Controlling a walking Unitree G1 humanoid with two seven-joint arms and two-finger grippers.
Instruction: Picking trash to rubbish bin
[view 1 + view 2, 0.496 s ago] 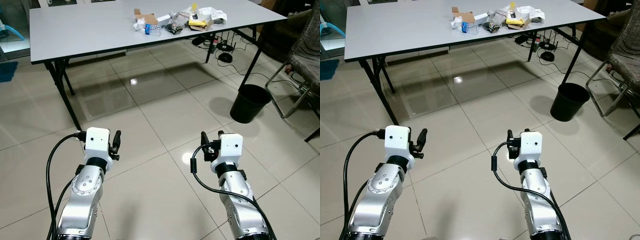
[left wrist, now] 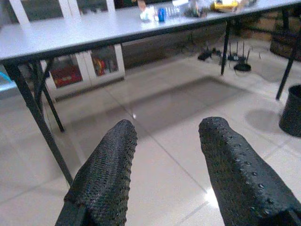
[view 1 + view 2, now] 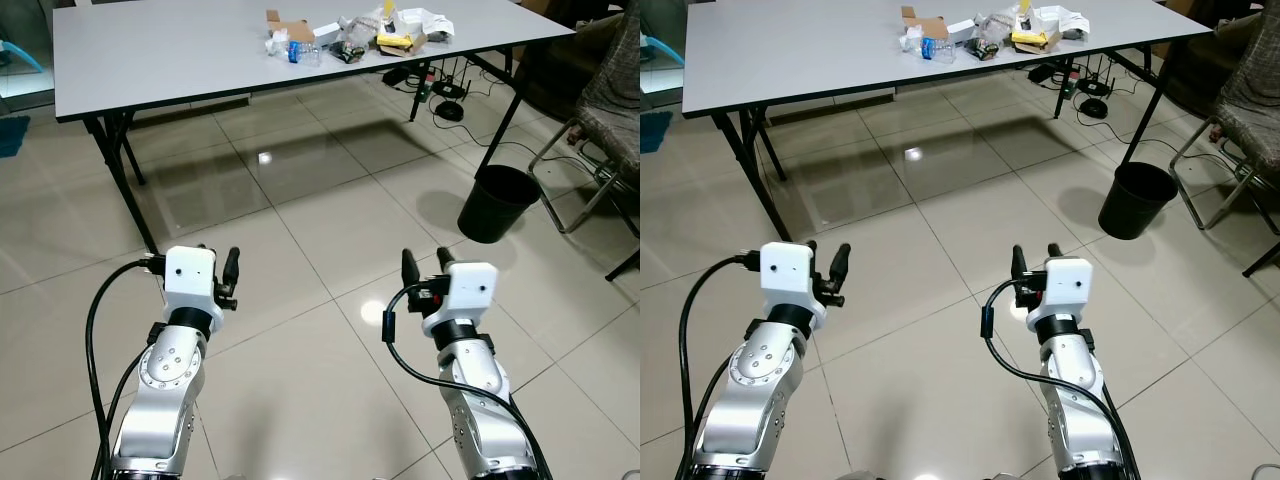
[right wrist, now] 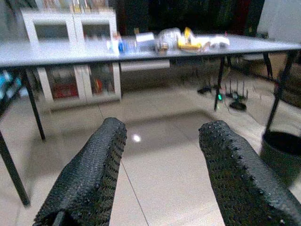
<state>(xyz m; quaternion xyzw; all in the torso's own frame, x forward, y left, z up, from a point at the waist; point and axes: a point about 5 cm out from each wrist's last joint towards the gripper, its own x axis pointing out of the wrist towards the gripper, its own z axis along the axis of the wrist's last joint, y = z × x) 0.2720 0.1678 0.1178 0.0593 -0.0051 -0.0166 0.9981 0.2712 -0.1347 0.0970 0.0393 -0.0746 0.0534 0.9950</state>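
A: Where is the trash?

B: It lies in a heap [image 3: 350,30] on the grey desk [image 3: 180,60], along its near edge and toward the right corner. I can make out a torn cardboard piece [image 3: 283,22], a small bottle with a blue label [image 3: 296,50], crumpled clear plastic [image 3: 352,26] and a yellow packet [image 3: 393,40]. The pieces touch or overlap one another.

A: And the rubbish bin?

B: The black bin [image 3: 498,203] stands upright on the tiled floor [image 3: 320,230], just past the desk's right-hand leg, well apart from the heap. A chair [image 3: 600,130] is beside it to the right, and cables with a power strip [image 3: 440,95] lie on the floor under the desk's right end.

A: What are the grippers doing?

B: The left gripper [image 3: 218,265] and the right gripper [image 3: 425,265] are both held out over bare floor, short of the desk. Each has its two black fingers spread apart with nothing between them; the wrist views show the gap clearly.
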